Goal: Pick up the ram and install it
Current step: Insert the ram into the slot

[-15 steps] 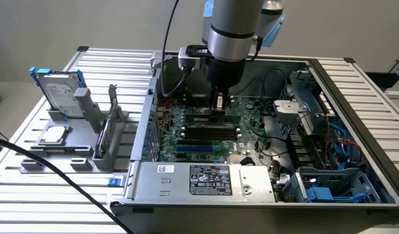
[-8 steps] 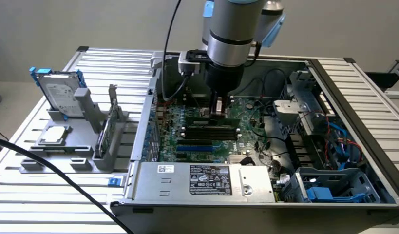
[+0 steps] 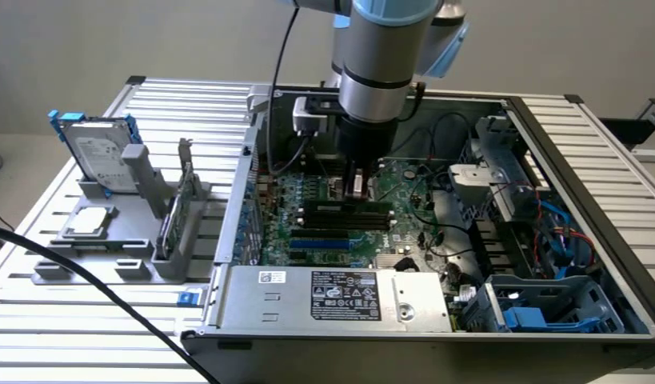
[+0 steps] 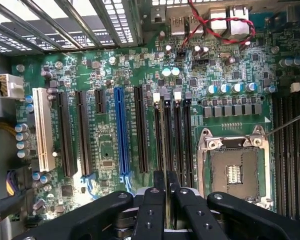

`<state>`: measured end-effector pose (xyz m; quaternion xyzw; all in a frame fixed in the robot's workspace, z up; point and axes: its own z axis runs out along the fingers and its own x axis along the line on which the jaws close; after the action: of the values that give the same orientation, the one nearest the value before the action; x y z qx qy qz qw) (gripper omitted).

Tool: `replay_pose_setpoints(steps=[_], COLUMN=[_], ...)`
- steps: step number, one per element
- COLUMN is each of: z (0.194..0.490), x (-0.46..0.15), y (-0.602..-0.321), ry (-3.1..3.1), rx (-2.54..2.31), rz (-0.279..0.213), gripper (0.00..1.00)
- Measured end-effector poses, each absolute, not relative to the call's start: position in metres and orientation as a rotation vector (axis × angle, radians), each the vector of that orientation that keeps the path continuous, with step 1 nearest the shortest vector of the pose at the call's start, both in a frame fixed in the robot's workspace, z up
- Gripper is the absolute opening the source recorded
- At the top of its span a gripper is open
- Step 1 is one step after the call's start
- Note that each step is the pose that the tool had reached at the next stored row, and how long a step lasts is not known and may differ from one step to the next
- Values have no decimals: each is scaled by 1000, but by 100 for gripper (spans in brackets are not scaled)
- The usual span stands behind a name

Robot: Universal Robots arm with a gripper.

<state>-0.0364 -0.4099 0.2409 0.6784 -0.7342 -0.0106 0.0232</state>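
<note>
My gripper (image 3: 355,190) reaches down inside the open computer case (image 3: 583,192) to the motherboard (image 3: 413,192), at the far end of the black memory slots (image 3: 343,212). In the wrist view the black fingers (image 4: 154,210) stand almost together, pinching a thin dark strip, the ram (image 4: 166,176), seen edge-on. The gripper (image 4: 166,189) holds it in line with one of the long black slots (image 4: 177,135), just above the board. Whether the ram touches the slot I cannot tell.
An empty processor socket (image 4: 235,170) lies beside the slots, and a blue slot (image 4: 121,132) on their other side. The power supply (image 3: 333,294) fills the case's near end. Outside, a grey rack (image 3: 125,256) holds a hard drive (image 3: 97,152), a square chip (image 3: 87,222) and a slim upright board (image 3: 176,220).
</note>
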Motion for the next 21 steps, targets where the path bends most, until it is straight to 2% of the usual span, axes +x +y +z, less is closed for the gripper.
replay_pose_setpoints(steps=[21], z=[227], x=[-34], y=[-410], ry=[-2275], rx=[2102], rz=[-38], gripper=[14])
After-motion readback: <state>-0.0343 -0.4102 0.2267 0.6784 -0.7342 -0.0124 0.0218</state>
